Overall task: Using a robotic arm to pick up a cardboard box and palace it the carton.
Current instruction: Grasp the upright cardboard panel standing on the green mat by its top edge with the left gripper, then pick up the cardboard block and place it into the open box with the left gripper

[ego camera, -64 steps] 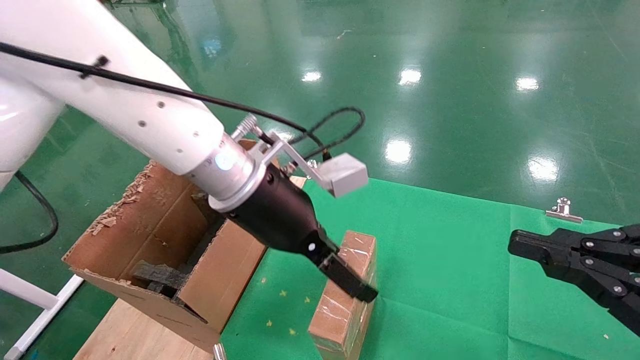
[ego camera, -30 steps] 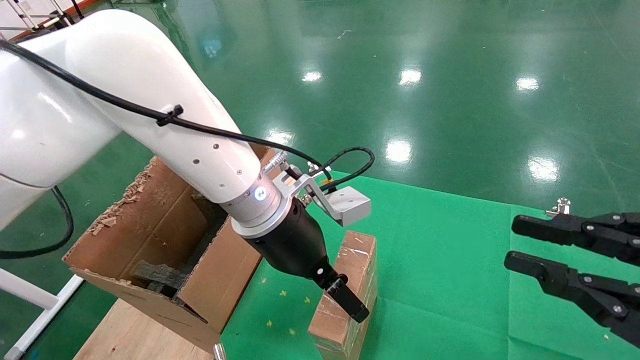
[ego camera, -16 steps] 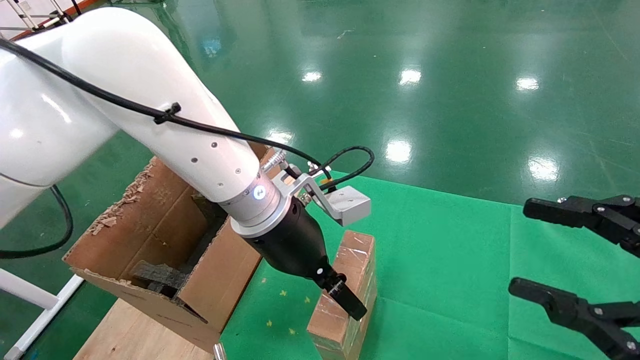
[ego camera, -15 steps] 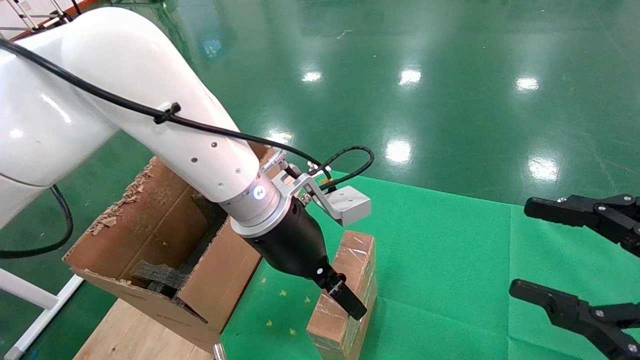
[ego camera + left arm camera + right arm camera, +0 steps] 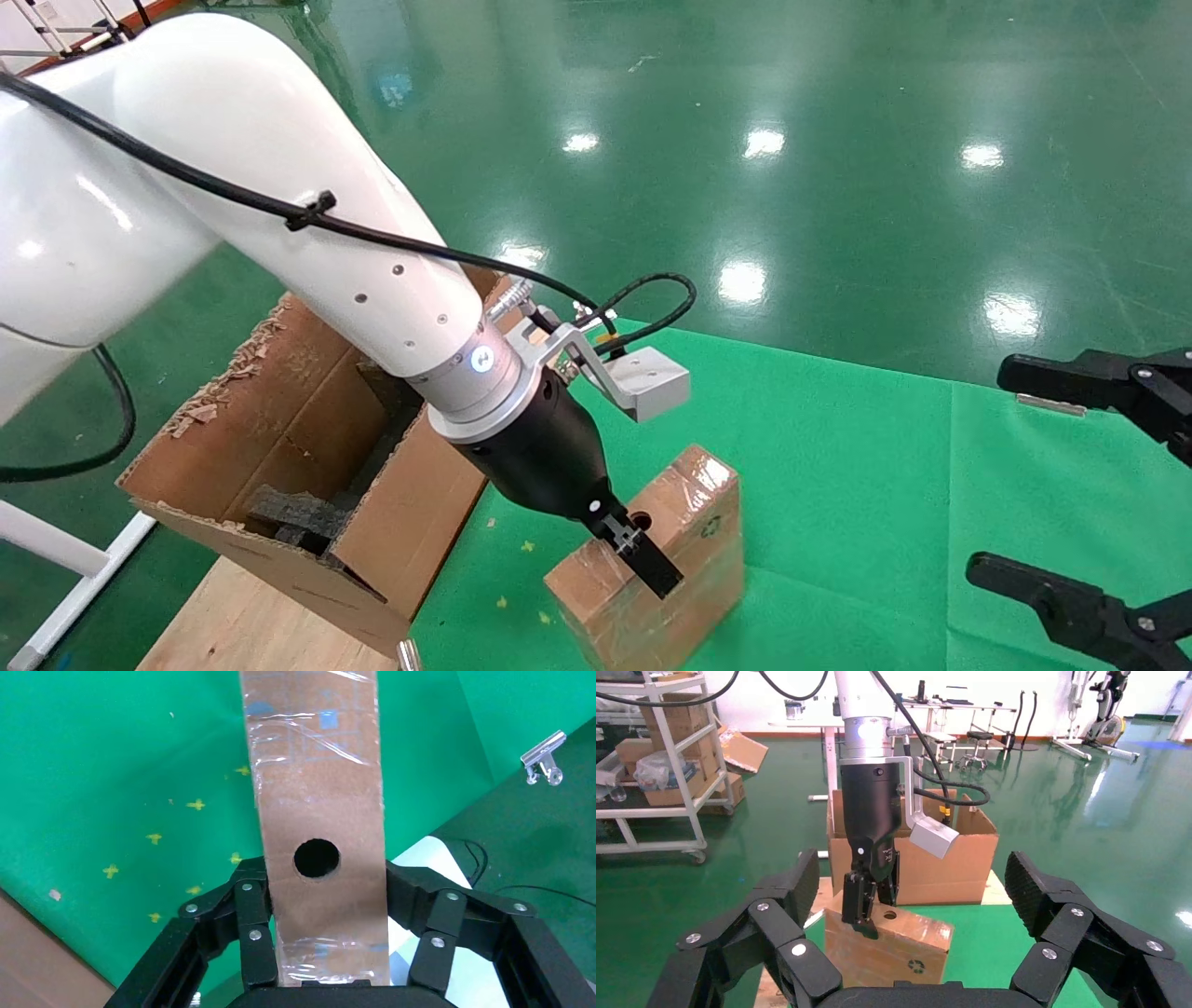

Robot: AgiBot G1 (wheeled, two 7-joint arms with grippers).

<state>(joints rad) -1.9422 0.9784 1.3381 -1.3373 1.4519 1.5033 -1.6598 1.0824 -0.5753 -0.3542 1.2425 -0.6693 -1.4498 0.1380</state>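
The robotic arm, my left one, reaches down over the green cloth. Its gripper is shut on the cardboard box, a small taped brown box with a round hole in its top face. In the left wrist view the fingers press both sides of the box near the hole. The carton, large with torn flaps and black inserts, stands open to the left of the box. My right gripper is open and empty at the right edge. The right wrist view shows the box, the left gripper and the carton behind.
A green cloth covers the table. The carton rests on a wooden board at the table's left. A silver binder clip lies at the far right of the cloth. Shiny green floor lies beyond. Shelves with boxes stand far off.
My left gripper came down and closed on the box, and the box has turned so its broad side faces me. My right gripper has opened wide.
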